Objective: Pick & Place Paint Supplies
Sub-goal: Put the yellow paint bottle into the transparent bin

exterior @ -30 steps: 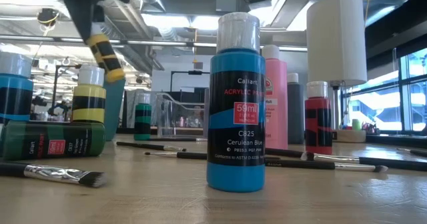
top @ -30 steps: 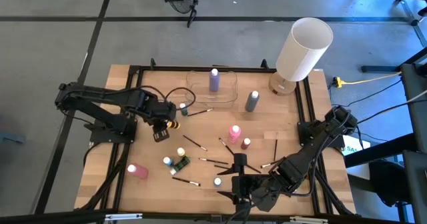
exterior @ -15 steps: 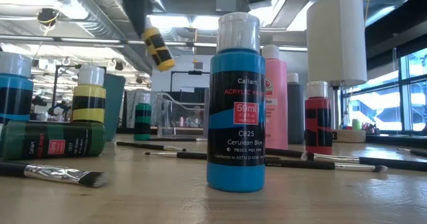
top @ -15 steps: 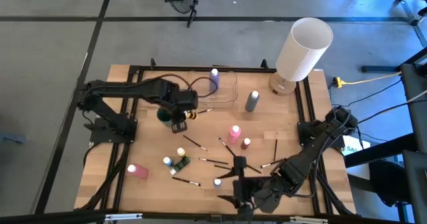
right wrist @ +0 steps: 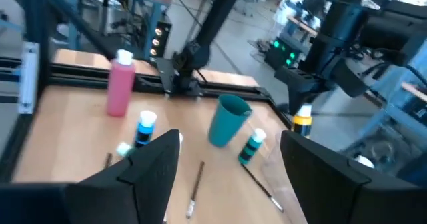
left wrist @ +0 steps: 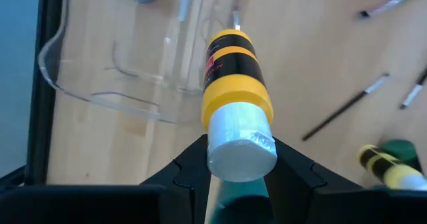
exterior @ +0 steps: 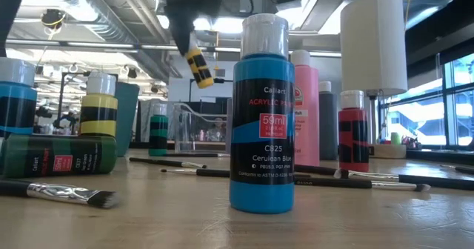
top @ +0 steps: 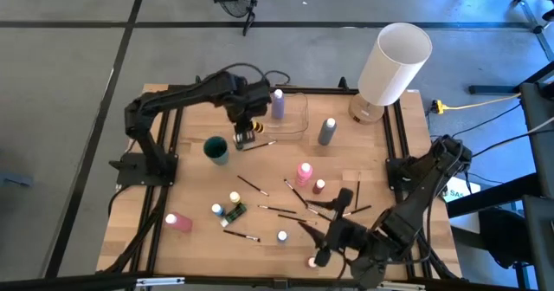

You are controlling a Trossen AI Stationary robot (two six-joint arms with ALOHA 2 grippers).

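Left pincer (left wrist: pixel 237 167) clamped on yellow bottle (left wrist: pixel 235 84) | raised beside clear tray (top: pixel 294 118) | right pincer (right wrist: pixel 230 157) apart, raised

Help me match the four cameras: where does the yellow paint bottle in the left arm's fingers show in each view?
High view: yellow paint bottle beside the clear tray, held by the left gripper.
Low view: tilted in the air, upper middle.
Left wrist view: centre, white cap nearest the camera.
Right wrist view: small, far right of the teal cup.
Shared landmark: the teal cup.
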